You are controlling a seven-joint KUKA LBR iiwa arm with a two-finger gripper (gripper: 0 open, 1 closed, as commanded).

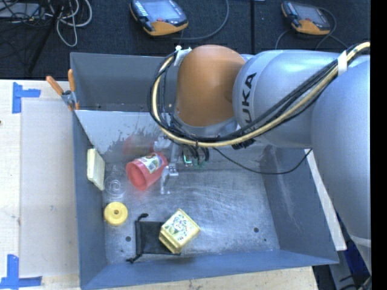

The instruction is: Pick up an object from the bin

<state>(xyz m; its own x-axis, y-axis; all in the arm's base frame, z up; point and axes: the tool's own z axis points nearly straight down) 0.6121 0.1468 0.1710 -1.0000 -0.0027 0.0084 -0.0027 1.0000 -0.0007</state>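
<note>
Silver arm links [302, 101] and the orange wrist cover [205, 83] sit highest, nearest the lens, masking much of the far half of the grey metal bin [290, 222]. Below the cover the gripper [165, 177] hangs low, left of the bin's middle, its metal tip right at the narrower end of a red plastic cup [144, 171] lying on its side. I cannot tell whether it touches the cup, or whether it is spread or closed.

That cup looks the likeliest pick. It lies toward the bin's left wall, mouth turned to the front left corner. Just beside its mouth stands a small clear plastic cup [115, 187], and beyond that a pale yellow flat block [94, 167] leans on the left wall. A yellow round disc [115, 213] lies nearer the front left corner. By the front wall lie a black cloth pouch [145, 237] and, overlapping its right end, a yellow-green printed carton [179, 231], both well apart from the gripper.

To do this step well, I judge the grip should close across the red cup's body, not along it: a cup on its side will roll or slip out if pinched off centre. Straddle both flanks squarely, go low enough to pass the widest curve, and stay off the clear cup, which would tip easily. Then lift straight up in 1 move.
</note>
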